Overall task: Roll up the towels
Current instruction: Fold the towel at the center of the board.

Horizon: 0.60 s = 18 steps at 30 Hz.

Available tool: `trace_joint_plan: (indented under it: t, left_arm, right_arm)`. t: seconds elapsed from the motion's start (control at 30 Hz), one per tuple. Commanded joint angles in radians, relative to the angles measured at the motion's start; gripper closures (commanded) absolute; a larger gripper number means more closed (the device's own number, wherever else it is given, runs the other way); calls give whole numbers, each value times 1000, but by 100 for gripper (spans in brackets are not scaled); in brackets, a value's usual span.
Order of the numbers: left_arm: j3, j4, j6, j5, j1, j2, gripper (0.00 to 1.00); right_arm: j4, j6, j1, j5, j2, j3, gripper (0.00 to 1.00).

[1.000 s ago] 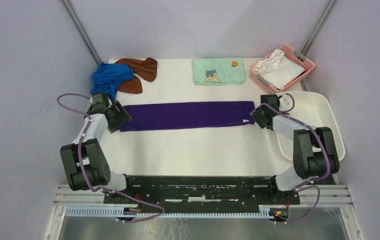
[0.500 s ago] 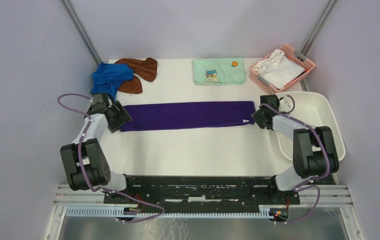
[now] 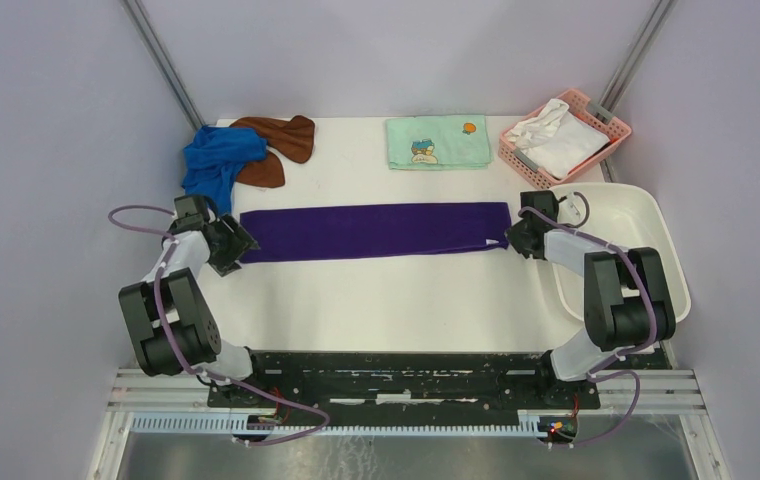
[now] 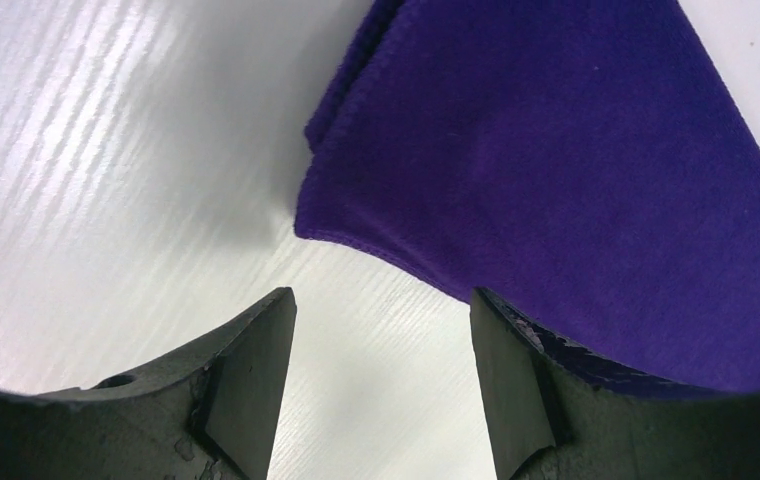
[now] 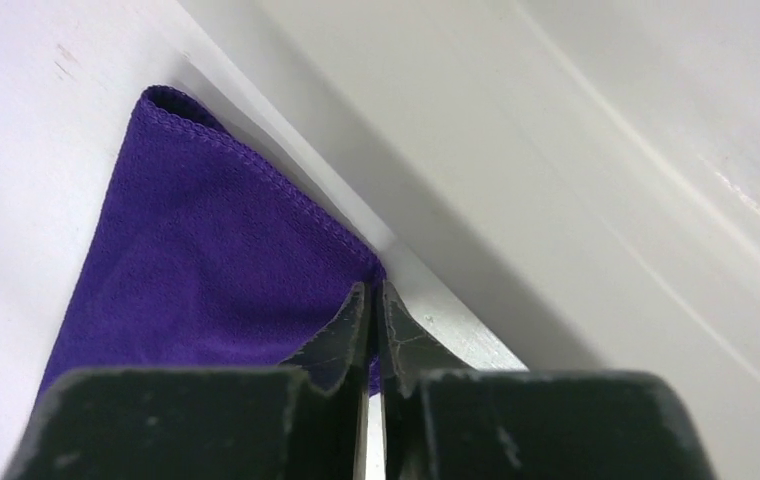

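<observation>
The dark purple towel (image 3: pixel 371 230) lies folded in a long flat strip across the table. Its left end (image 4: pixel 556 150) sits just ahead of my left gripper (image 3: pixel 228 245), which stands open (image 4: pixel 381 300) over bare table; its right finger (image 4: pixel 516 390) overlaps the cloth's near edge. My right gripper (image 3: pixel 509 238) is shut (image 5: pixel 371 290) on the near right corner of the purple towel (image 5: pixel 206 260), with fabric pinched between the fingers. The blue towel (image 3: pixel 218 155) and the rust-brown towel (image 3: pixel 281 135) lie crumpled together at the back left.
A pale green cartoon-print towel (image 3: pixel 437 141) lies flat at the back centre. A pink basket (image 3: pixel 616 128) holding a white cloth (image 3: pixel 556 140) stands at the back right. A white tub (image 3: pixel 611 225) sits right beside my right gripper; its wall (image 5: pixel 606 150) runs close alongside.
My right gripper's jaws have closed onto the purple towel's right corner. My left gripper has barely moved at the towel's left end, staying open.
</observation>
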Motion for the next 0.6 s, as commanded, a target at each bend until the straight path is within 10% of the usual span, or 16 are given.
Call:
trace_joint_plan:
  t: [0.0,0.57]
  left_arm:
    - [-13,26,-52,15,23,-21,29]
    - [-47,75,-97,11,67,41,49]
  right_arm:
    - [-7,-15,-14,4,-23,6,95]
    - [-81,-150,-43,-22,-61,90,100]
